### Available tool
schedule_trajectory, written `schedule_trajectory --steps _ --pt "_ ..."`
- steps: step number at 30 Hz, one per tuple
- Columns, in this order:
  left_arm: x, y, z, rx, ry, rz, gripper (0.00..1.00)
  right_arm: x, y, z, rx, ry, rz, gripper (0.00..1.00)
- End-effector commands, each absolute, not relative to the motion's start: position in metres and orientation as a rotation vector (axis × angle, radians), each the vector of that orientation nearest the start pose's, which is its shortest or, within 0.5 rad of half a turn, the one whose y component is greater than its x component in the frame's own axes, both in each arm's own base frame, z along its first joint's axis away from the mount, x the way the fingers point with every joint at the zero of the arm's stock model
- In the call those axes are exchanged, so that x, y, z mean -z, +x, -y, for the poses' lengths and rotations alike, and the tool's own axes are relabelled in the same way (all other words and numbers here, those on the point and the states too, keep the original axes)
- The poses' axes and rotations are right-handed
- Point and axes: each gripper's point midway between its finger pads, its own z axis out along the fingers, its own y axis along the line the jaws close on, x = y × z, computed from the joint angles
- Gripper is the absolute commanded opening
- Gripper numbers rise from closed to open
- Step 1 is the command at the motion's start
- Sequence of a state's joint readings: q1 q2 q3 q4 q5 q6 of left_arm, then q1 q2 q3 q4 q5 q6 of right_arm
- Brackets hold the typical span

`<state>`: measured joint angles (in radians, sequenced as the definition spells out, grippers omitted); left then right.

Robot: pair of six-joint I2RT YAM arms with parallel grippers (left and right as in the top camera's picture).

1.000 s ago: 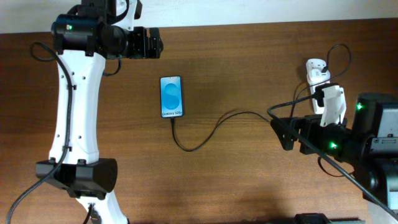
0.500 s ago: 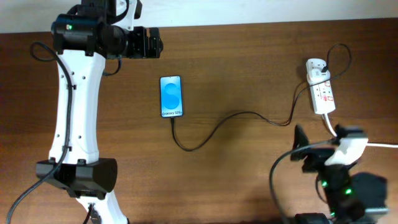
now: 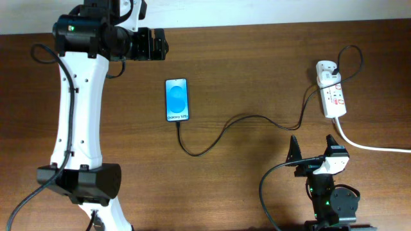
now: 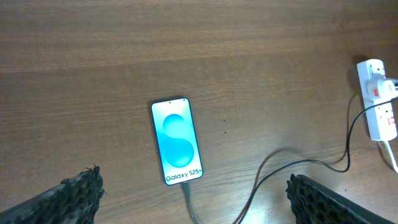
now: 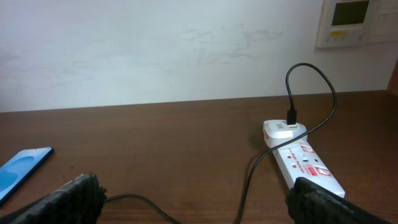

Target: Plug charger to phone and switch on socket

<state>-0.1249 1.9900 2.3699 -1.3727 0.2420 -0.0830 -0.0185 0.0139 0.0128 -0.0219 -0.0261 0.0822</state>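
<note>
The phone (image 3: 176, 99) lies flat, its blue screen lit; it also shows in the left wrist view (image 4: 177, 149) and at the left edge of the right wrist view (image 5: 22, 168). The charger cable (image 3: 221, 131) runs from the phone's bottom edge across the table to a white adapter on the socket (image 3: 334, 96). The socket also shows in the wrist views (image 5: 308, 167) (image 4: 380, 112). My left gripper (image 3: 156, 45) is open and empty, high behind the phone (image 4: 199, 208). My right gripper (image 3: 313, 151) (image 5: 199, 208) is open and empty near the front edge, short of the socket.
The socket's thick white cord (image 3: 372, 146) runs off the right edge. The table is brown wood (image 3: 257, 70). A white wall (image 5: 155, 50) with a wall panel (image 5: 354, 18) stands behind the table. The left arm's white body (image 3: 80, 109) spans the left side.
My right arm has pulled back from the socket to the front of the table. The socket now lies uncovered. The left arm, phone and cable have not moved.
</note>
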Motion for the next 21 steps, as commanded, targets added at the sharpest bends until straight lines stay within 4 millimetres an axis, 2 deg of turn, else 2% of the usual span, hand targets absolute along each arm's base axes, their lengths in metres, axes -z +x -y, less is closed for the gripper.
schedule_trajectory --steps 1,3,21 --pt "-0.3128 0.4530 0.0975 0.382 0.155 -2.527 0.99 -0.1640 0.2465 -0.0003 -0.073 0.063 -1.614 0.98" --pt "-0.3128 0.4530 0.0975 0.382 0.155 -2.527 0.99 -0.1563 0.2460 -0.0003 -0.072 0.066 -1.646 0.98" --pt "-0.3126 0.4530 0.0971 0.382 0.154 -2.528 0.99 -0.1564 0.2461 -0.0002 -0.072 0.065 -1.645 0.98"
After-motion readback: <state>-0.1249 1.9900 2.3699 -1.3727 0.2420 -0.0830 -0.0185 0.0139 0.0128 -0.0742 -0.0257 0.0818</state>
